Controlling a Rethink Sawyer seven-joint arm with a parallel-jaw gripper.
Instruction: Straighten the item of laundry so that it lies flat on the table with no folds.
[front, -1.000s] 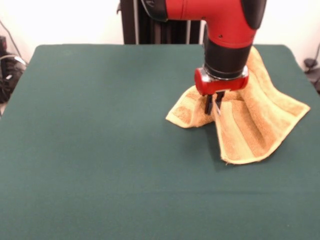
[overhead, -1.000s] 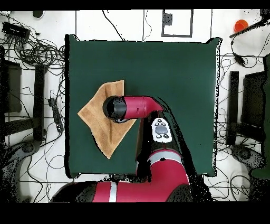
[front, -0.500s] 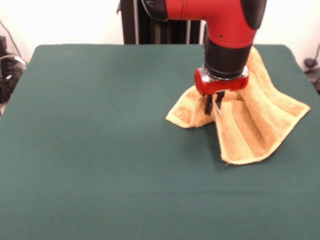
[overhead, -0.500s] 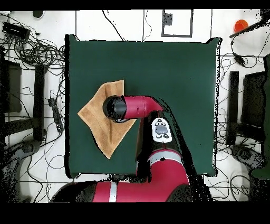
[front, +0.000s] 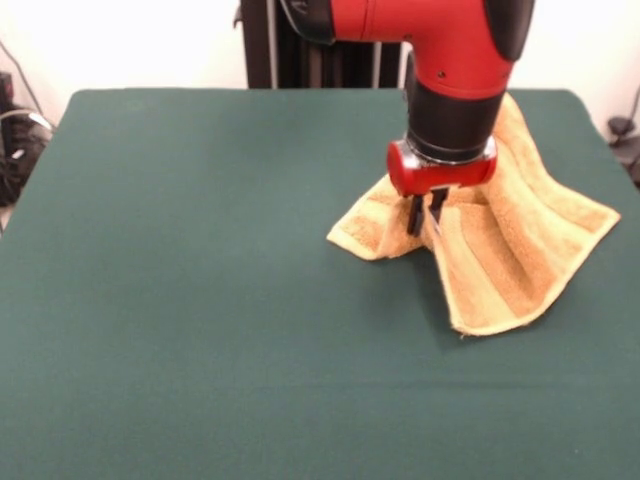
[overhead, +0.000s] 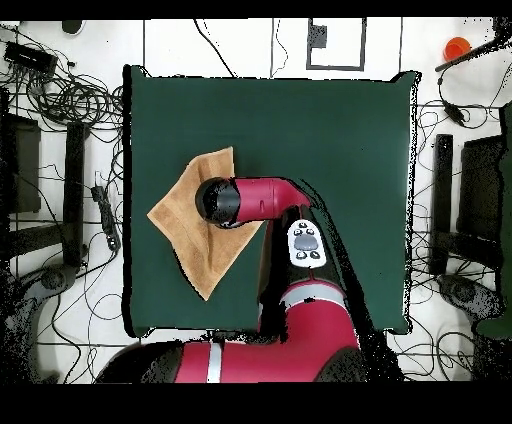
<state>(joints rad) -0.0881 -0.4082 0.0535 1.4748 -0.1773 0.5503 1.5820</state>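
The golden-orange towel (front: 520, 240) lies rumpled at the right side of the dark green table (front: 200, 250), near its far right corner. My gripper (front: 424, 222) comes straight down onto the towel and is shut on a raised fold of it, so the cloth tents up around the fingers. One paler-banded corner drapes to the left and another flap hangs toward the near side. In the overhead view the towel (overhead: 185, 225) sits at the table's (overhead: 330, 150) left edge, and the arm's wrist (overhead: 215, 200) hides the gripper.
The red arm (overhead: 305, 245) reaches over the table from the bottom edge of the overhead view. Cables and dark equipment (overhead: 60, 100) crowd the floor on both sides of the table. A small orange object (overhead: 456, 46) sits off the table at top right.
My gripper has shifted slightly toward the near side in the front view with the fold in it. The towel's left corner followed a little.
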